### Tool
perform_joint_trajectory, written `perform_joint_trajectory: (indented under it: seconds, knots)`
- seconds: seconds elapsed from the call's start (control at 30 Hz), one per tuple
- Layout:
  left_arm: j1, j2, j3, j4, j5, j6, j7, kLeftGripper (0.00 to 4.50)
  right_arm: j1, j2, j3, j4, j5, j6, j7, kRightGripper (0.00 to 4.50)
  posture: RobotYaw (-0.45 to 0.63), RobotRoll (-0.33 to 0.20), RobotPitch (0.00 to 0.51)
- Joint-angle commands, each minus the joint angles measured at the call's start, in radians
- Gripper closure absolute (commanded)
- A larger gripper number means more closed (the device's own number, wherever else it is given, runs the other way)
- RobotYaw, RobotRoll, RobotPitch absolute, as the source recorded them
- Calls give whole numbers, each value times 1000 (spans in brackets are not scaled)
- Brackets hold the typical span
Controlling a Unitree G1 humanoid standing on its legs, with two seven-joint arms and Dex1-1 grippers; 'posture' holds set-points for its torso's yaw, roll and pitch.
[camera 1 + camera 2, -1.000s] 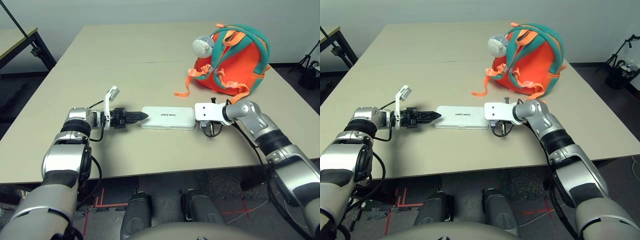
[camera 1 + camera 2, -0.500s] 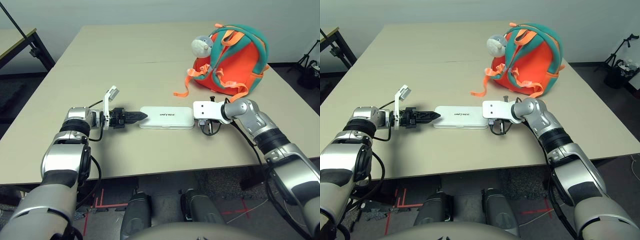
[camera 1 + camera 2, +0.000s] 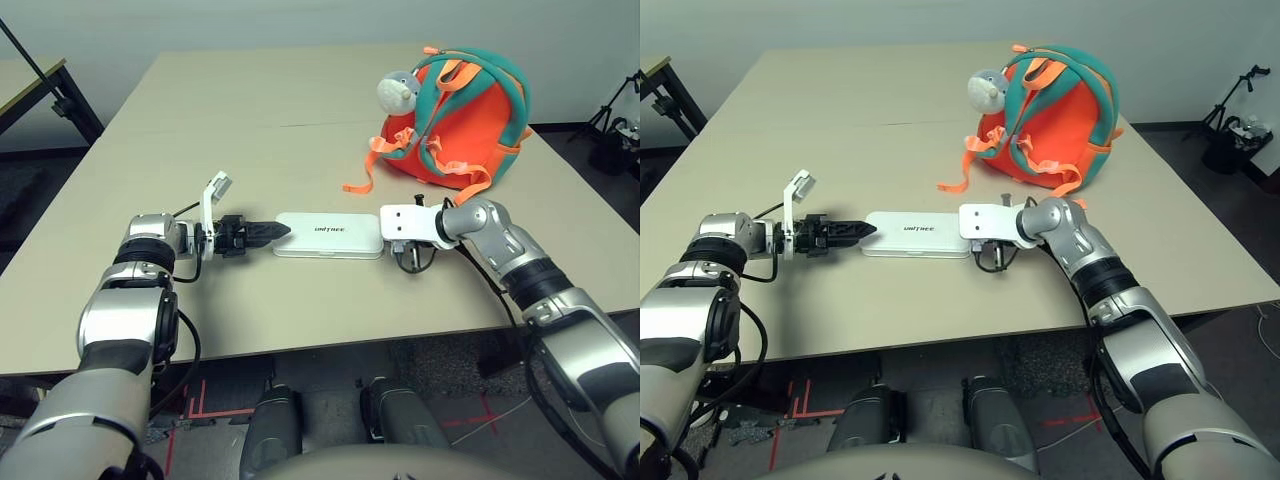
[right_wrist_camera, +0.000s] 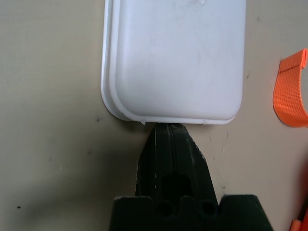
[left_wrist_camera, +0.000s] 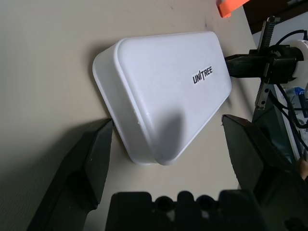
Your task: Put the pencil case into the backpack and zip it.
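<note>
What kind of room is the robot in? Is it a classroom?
Probably a lab or office, not a classroom. There's a big plain table, another desk beside it, and dark stands with cables on the carpet. The backpack looks brought in.

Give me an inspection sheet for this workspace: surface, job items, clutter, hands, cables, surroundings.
Surface: beige table, a seam across its middle.
Job items: white case lies flat near the front edge; orange backpack stands behind it to the right, apart, one strap end trailing toward the case.
Clutter: nothing seen.
Hands: left hand open, fingers straddling one short end of the case; right hand shut, tips at the other end.
Cables: black wires along both wrists.
Surroundings: a second table at far left, black stands at far right, red tape marks on the floor.
</note>
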Motion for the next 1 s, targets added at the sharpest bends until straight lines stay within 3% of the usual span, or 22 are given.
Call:
perform_joint_trajectory:
  seconds: [0.03,0.83,1.0]
  knots:
    - [-9,-22,-15,-1,-6,25,-52,0,14,66,55,-26,19,-36,16,4492,-139,0,11]
    - [55,47,-87,-24,33,38,-69,0,82,98,74,-147,7,1,27,4492,-128,0,49]
    - [49,56,-62,-26,19,30,-54,1728,100,68,54,-156,15,10,24,4500,-125,0,35]
